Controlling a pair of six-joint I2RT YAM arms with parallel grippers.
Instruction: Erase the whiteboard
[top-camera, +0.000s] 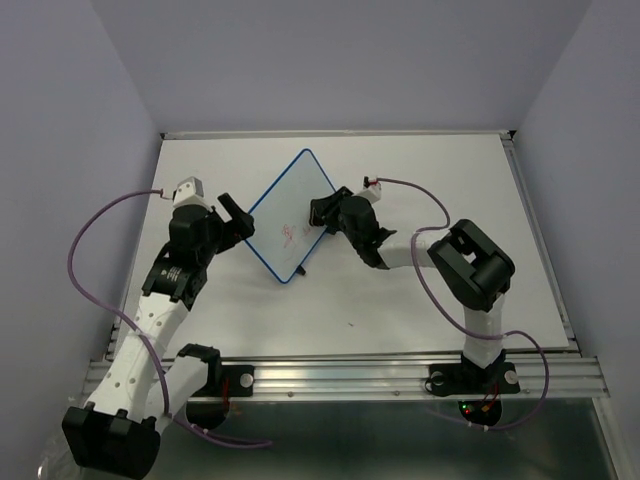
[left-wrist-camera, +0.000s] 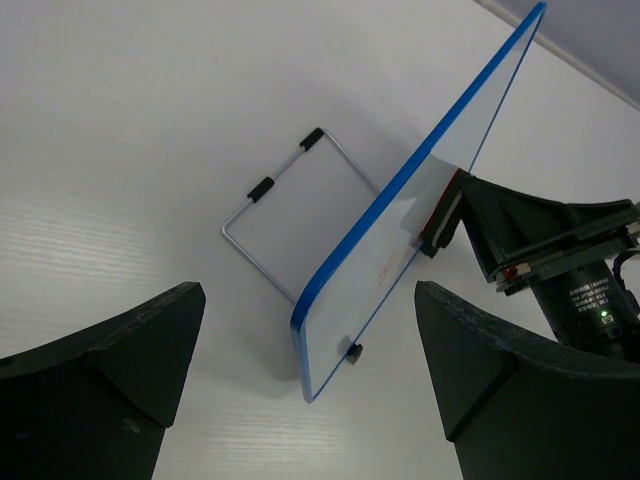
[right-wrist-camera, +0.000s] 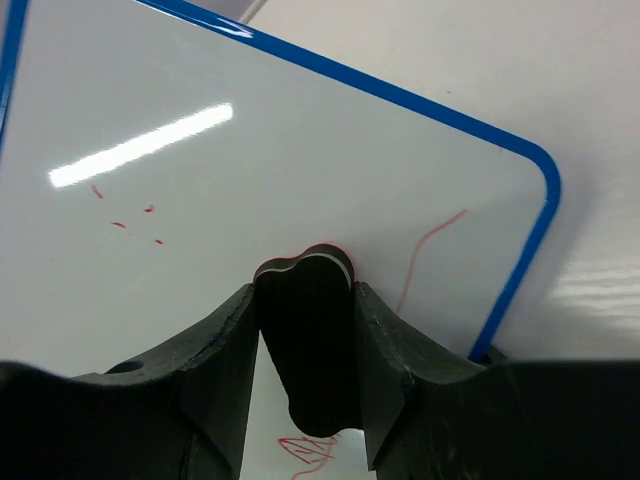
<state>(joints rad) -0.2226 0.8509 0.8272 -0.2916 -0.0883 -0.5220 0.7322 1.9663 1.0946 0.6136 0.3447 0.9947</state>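
The whiteboard is a small white board with a blue rim, propped at a tilt on a wire stand in the middle of the table. Red scribbles mark its face, and the right wrist view shows a red line, small flecks and a scribble. My right gripper is shut on a black eraser, whose edge presses against the whiteboard. My left gripper stands open just left of the board, with the board's blue edge between and beyond its fingers.
The board's small black foot rests on the white tabletop. Grey walls close in the back and both sides. A metal rail runs along the near edge by the arm bases. Purple cables loop beside each arm.
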